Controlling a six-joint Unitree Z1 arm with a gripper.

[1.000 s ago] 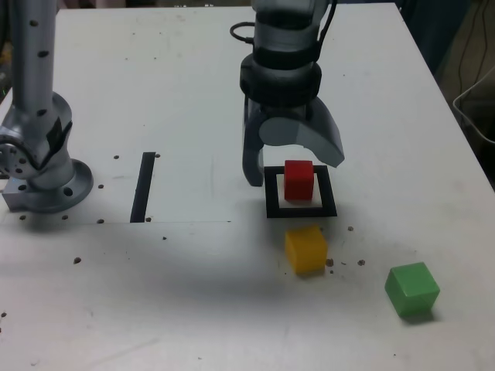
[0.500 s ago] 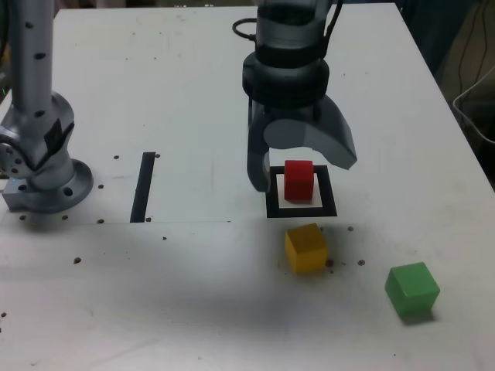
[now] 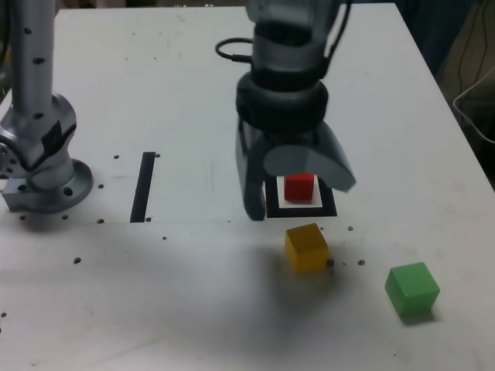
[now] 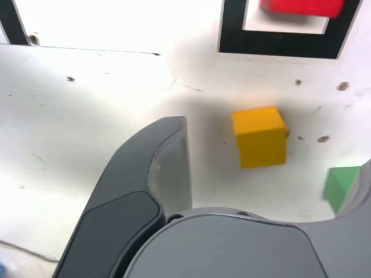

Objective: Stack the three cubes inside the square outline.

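The fingers (image 3: 298, 193) are spread wide and hold nothing. The red cube (image 3: 299, 186) sits inside the square outline (image 3: 272, 209), just behind them. The yellow cube (image 3: 306, 247) lies on the desk (image 3: 155, 294) just in front of the outline, and the green cube (image 3: 412, 287) is farther to the exterior view's right.

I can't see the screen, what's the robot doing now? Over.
End effector open, empty, above table. Red cube inside square outline. Yellow cube and green cube loose outside. Nothing in the way.

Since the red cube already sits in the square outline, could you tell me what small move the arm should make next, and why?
Probably lower the open gripper over the yellow cube: its jaws hold nothing, and the wrist view shows that cube just ahead, nearer than the green cube, ready to go onto the red cube.
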